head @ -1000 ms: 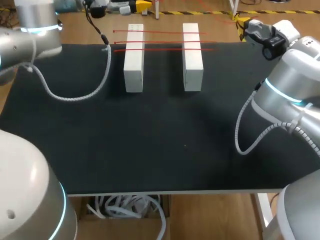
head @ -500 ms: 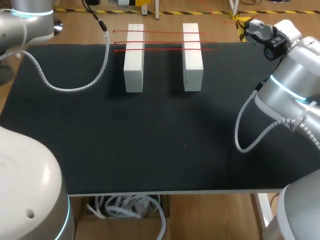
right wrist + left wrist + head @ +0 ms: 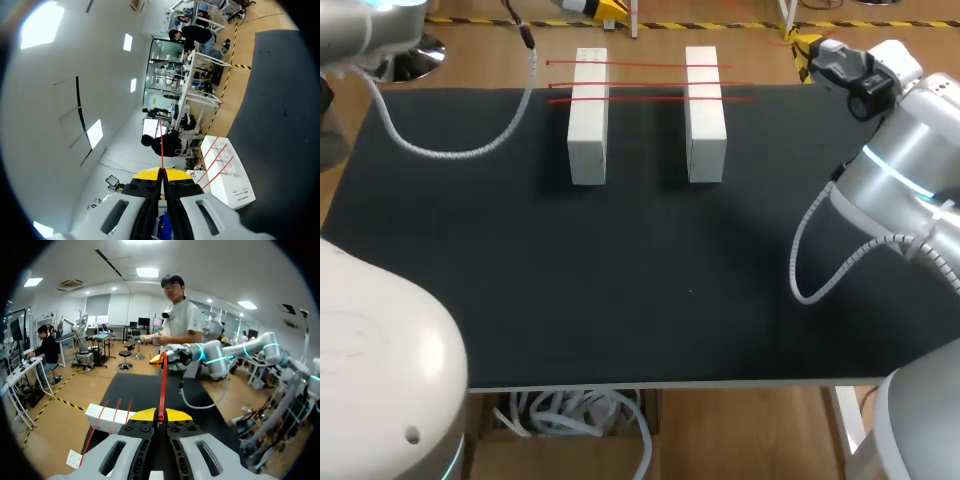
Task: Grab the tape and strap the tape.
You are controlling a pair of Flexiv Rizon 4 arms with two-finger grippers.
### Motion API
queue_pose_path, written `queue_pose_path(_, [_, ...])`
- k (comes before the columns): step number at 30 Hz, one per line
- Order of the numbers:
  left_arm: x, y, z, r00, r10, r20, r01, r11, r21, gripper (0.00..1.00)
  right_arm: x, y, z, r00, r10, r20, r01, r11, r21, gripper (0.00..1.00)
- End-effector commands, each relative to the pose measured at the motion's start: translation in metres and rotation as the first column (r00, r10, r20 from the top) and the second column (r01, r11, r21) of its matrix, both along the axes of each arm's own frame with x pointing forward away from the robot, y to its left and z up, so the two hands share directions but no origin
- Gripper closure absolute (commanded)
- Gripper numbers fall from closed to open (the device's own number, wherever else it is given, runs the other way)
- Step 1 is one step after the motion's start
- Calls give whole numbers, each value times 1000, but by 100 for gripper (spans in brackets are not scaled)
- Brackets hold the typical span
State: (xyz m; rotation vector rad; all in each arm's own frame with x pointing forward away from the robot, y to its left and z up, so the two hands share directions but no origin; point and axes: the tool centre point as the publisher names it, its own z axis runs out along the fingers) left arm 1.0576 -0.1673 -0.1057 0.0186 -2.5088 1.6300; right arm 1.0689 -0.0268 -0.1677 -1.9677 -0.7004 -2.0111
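Looking down on my black table (image 3: 620, 280), I see my left arm (image 3: 365, 25) coming in at the far left corner and my right arm (image 3: 905, 160) along the right side. Near the far edge stand the left white block (image 3: 588, 120) and the right white block (image 3: 705, 120), with three spare red strips (image 3: 640, 64) lying across both. My left gripper (image 3: 160, 416) has its yellow tips pressed together on a thin red tape strip (image 3: 162, 385), held up beyond the table's far edge. My right gripper (image 3: 161, 172) pinches what appears to be the same strip's other end. I judge the strip very light, narrow, springy and probably slick, so I would hold it near its ends, flat faces against the pads, under gentle tension
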Motion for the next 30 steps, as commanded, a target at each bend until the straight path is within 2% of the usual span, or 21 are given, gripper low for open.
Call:
queue_pose_path(1, [12, -2, 7, 994, -77, -74, 94, 963, 254, 100, 0, -1, 0, 1000, 1, 0, -1, 1000, 0, 100])
queue_pose_path(3, [12, -2, 7, 997, -52, -59, 68, 946, 317, 100, 0, -1, 0, 1000, 1, 0, -1, 1000, 0, 100])
queue_pose_path(16, [12, -2, 7, 997, -52, -59, 68, 946, 317, 100, 0, -1, 0, 1000, 1, 0, -1, 1000, 0, 100])
queue_pose_path(20, [12, -4, 5, 988, -43, -150, 108, 881, 461, 100, 0, -1, 0, 1000, 1, 0, -1, 1000, 0, 100])
queue_pose_path(24, [11, -1, 3, 985, 30, -171, 72, 826, 559, 100, 0, -1, 0, 1000, 1, 0, -1, 1000, 0, 100])
queue_pose_path(28, [9, 5, 2, 983, 128, -131, -20, 786, 617, 100, 0, -1, 0, 1000, 1, 0, -1, 1000, 0, 100])
queue_pose_path(30, [8, 5, 6, 985, 153, -77, -68, 766, 639, 100, 0, -1, 0, 1000, 1, 0, -1, 1000, 0, 100])
